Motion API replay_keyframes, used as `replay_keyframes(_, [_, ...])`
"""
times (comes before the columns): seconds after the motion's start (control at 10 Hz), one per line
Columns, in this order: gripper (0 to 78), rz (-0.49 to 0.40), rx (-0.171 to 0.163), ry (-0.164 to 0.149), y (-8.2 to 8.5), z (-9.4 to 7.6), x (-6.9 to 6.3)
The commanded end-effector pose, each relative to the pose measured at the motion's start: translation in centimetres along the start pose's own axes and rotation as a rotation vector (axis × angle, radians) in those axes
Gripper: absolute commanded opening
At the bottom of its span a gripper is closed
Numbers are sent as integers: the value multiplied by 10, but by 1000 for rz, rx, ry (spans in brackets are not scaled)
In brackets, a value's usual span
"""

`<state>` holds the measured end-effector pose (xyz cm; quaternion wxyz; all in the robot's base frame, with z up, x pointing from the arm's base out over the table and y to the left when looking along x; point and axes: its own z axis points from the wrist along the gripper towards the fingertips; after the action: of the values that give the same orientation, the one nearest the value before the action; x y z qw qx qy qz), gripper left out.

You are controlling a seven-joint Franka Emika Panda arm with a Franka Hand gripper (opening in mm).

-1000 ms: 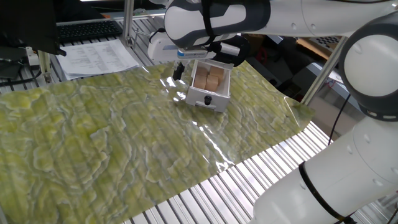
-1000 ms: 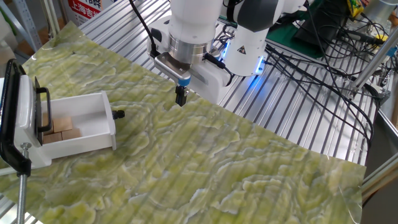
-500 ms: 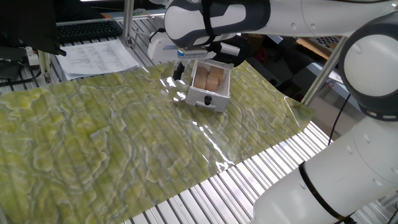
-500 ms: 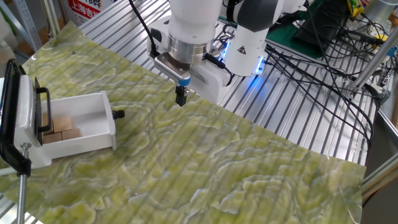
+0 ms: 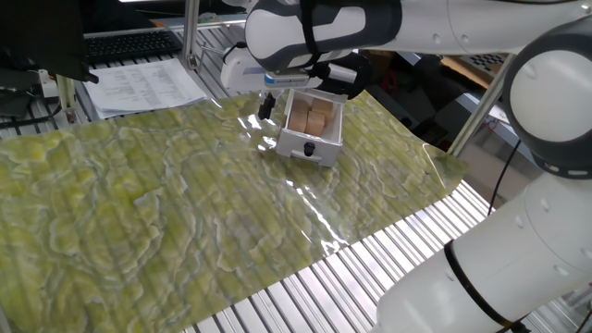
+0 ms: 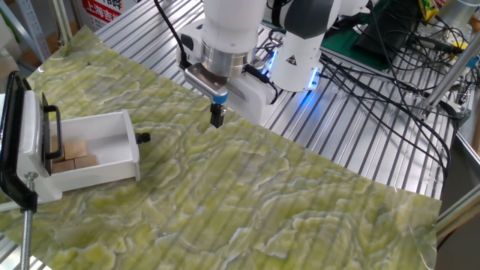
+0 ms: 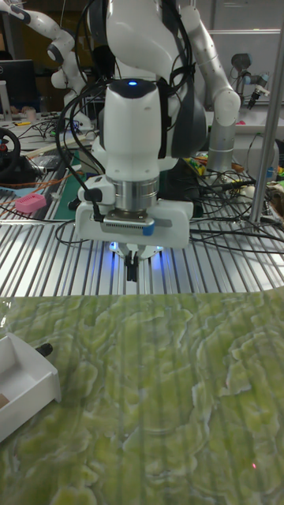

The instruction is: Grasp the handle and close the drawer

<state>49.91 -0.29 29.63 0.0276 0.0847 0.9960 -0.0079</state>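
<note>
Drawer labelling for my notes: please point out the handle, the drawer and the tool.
handle [image 6: 143,138], other fixed view, the black knob.
drawer [image 6: 112,150], other fixed view, its white side wall.
tool [image 6: 217,117], other fixed view, between its fingertips.

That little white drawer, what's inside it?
The drawer holds light tan wooden blocks. Its inner end sits inside the housing, so anything there is hidden.

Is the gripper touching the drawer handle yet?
No. The gripper hangs above the green mat, well apart from the handle on the open drawer, with bare mat between them.
</note>
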Motion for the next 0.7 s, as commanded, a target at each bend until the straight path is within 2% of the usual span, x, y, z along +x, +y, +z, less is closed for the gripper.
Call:
replay_keyframes(0.1, [0, 5, 3, 1, -2, 0, -1])
replay_keyframes(0.3, [0, 14, 8, 20, -6, 2, -2])
replay_keyframes(0.7, [0, 26, 11, 31, -27, 15, -6])
